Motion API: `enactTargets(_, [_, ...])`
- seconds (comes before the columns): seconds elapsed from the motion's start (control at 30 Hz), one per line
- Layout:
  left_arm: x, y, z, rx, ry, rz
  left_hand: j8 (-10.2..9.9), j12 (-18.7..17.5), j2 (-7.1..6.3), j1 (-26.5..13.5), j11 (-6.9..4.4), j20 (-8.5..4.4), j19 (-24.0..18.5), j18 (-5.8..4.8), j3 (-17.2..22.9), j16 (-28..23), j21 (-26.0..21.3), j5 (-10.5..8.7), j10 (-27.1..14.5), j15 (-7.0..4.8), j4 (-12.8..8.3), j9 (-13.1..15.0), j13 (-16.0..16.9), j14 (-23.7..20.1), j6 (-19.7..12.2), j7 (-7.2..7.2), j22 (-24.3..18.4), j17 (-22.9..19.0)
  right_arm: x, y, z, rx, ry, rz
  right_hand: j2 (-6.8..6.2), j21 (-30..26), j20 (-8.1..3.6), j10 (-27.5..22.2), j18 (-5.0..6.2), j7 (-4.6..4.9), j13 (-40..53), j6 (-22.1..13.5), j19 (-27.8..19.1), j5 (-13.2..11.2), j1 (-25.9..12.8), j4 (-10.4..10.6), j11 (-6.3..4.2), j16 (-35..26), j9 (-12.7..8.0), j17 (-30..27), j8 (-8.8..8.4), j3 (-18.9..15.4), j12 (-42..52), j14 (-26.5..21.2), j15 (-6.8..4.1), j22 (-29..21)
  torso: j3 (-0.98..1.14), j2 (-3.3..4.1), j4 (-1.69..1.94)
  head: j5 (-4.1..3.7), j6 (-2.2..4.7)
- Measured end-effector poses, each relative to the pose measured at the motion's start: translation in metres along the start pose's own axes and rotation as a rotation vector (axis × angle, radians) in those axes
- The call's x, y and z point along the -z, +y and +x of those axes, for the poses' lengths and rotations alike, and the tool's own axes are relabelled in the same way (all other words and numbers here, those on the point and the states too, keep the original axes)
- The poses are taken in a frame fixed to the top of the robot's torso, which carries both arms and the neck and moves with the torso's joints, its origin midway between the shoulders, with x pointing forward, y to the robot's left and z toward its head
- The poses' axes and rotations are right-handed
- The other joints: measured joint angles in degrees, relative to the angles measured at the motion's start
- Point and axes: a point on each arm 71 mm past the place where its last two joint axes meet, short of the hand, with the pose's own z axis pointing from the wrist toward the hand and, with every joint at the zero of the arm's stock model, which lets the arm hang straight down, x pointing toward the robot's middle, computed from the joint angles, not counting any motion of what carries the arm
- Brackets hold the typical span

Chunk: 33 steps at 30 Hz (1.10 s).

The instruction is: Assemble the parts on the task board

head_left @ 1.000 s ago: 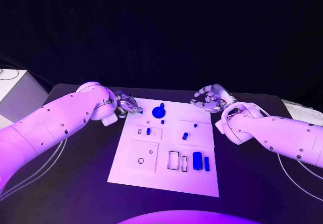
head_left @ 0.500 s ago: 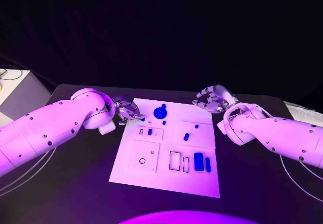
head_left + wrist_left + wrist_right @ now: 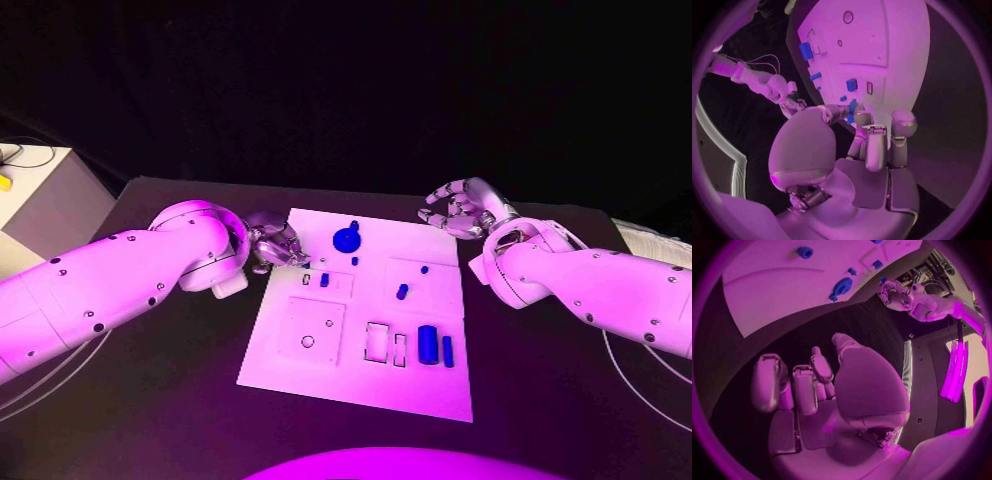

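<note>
The left hand (image 3: pixel 271 243) sits at the left edge of the flat white task board (image 3: pixel 310 370), near its far corner, on the black worktop (image 3: pixel 159 400). Its fingers (image 3: pixel 876 147) are curled in and seem to hold a small blue part. On the board, a round blue part (image 3: pixel 346 239) lies near the far edge. Smaller blue parts (image 3: pixel 401 292) lie in the middle, and two long blue pieces (image 3: pixel 427 344) stand side by side nearer the robot. The right hand (image 3: pixel 463 210) hangs just past the board's far right corner, fingers (image 3: pixel 770 382) curled in, empty.
</note>
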Motion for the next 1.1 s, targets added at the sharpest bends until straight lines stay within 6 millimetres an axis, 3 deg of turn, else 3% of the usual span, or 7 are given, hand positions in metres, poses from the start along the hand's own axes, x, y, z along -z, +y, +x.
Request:
enactTargets(0.13, [0.0,0.0,0.005,-0.023,-0.004,-0.004,0.0,0.0,-0.01,0.0,0.0,0.0,0.0,0.0,0.0,0.0,0.1,0.0,0.0,0.0,0.0,0.0,0.0,0.0,0.0,0.0,0.0,0.0,0.0,0.0,-0.002,-0.024,-0.027,-0.018,-1.44,-27.7,0.2,-10.8,4.42,0.06,-17.3,-0.6,-9.1,1.7,0.2,0.0,0.63,-15.2,0.0,-13.7,0.38,4.6,-16.6,-5.0,-0.02,-18.9,-0.03,0.04,-0.03,0.01,-0.03])
enactTargets(0.27, [-0.001,0.001,0.008,-0.041,-0.007,-0.008,0.0,0.0,-0.08,-0.1,-0.2,0.0,0.0,0.0,0.2,0.0,0.1,-0.02,0.2,0.0,0.2,0.0,0.0,0.0,0.2,0.19,0.1,0.0,-0.001,-0.001,-0.004,-0.066,-0.053,-0.026,-2.73,-42.1,1.64,-14.4,4.6,1.05,-27.4,-1.8,-14.2,1.7,-0.9,-0.1,1.77,-35.3,0.1,-29.2,0.89,8.5,-27.4,-14.5,1.46,-29.6,-0.03,0.07,-0.04,0.05,-0.18])
enactTargets(0.37, [-0.001,0.002,0.01,-0.053,-0.01,-0.011,0.0,0.0,-0.15,-0.2,-0.2,0.0,0.0,0.0,0.2,0.0,0.1,-0.02,0.2,0.0,0.2,0.0,0.0,0.0,0.2,0.18,0.2,0.0,-0.002,-0.002,-0.005,-0.108,-0.069,-0.023,-3.59,-49.2,2.96,-15.4,4.6,1.87,-36.3,-2.6,-15.5,1.7,-1.7,-0.2,2.48,-45.8,0.2,-33.7,1.43,10.2,-36.6,-16.8,2.88,-36.3,-0.03,0.08,-0.05,0.06,-0.27])
enactTargets(0.5, [-0.003,0.002,0.013,-0.069,-0.011,-0.013,0.0,0.0,-0.15,-0.2,-0.19,-0.16,0.2,0.0,0.2,0.0,0.1,-0.02,0.2,-0.12,0.2,0.0,0.0,0.1,0.3,0.1,0.2,0.0,-0.003,-0.004,-0.006,-0.16,-0.084,-0.013,-3.8,-58.5,5.6,-14.4,4.59,2.82,-47.5,-2.4,-19.4,1.7,-2.0,-0.6,4.54,-59.4,-0.4,-40.8,1.53,10.8,-46.3,-22.0,5.29,-45.6,0.0,0.1,-0.08,0.06,-0.37])
enactTargets(0.7, [-0.004,0.001,0.017,-0.092,-0.012,-0.016,0.0,0.0,-0.16,-0.2,-0.19,-0.21,0.2,0.0,0.2,0.0,0.1,-0.04,0.2,-0.2,0.2,0.0,0.0,0.2,0.3,0.07,0.2,0.0,-0.004,-0.006,-0.008,-0.215,-0.099,-0.001,-3.78,-62.2,8.22,-14.1,4.59,2.53,-54.9,-3.5,-24.0,1.7,-1.9,-1.4,6.1,-68.4,-1.8,-47.4,-0.76,10.8,-51.3,-26.6,7.78,-53.3,0.07,0.12,-0.08,0.06,-0.52])
enactTargets(0.8, [-0.005,0.001,0.019,-0.104,-0.013,-0.017,0.0,0.0,-0.49,-0.5,-0.18,-0.21,0.2,0.0,1.3,0.0,0.1,-0.13,0.2,-0.2,-1.0,0.0,-0.1,0.2,0.4,0.01,0.2,0.0,-0.004,-0.007,-0.008,-0.238,-0.104,0.006,-3.48,-62.2,8.51,-14.0,4.6,2.53,-56.4,-3.5,-24.3,1.7,-1.6,-1.4,6.17,-69.5,-2.1,-48.9,-1.14,10.8,-52.0,-26.6,7.77,-55.0,0.07,0.12,-0.08,0.06,-0.6])
enactTargets(1.1, [-0.006,-0.002,0.021,-0.128,-0.02,-0.013,-0.1,0.0,-0.6,-1.1,-0.1,-0.21,0.2,0.0,1.4,0.0,0.1,-0.15,0.3,-0.19,-1.1,0.0,-0.3,0.2,0.4,0.01,0.2,0.0,-0.004,-0.009,-0.009,-0.279,-0.114,0.017,-3.33,-62.2,8.51,-13.8,4.59,2.53,-57.9,-3.5,-24.3,1.7,-1.5,-1.5,6.37,-70.4,-2.5,-50.3,-1.71,10.6,-52.7,-26.6,7.77,-56.6,0.1,0.12,-0.08,0.1,-0.98])
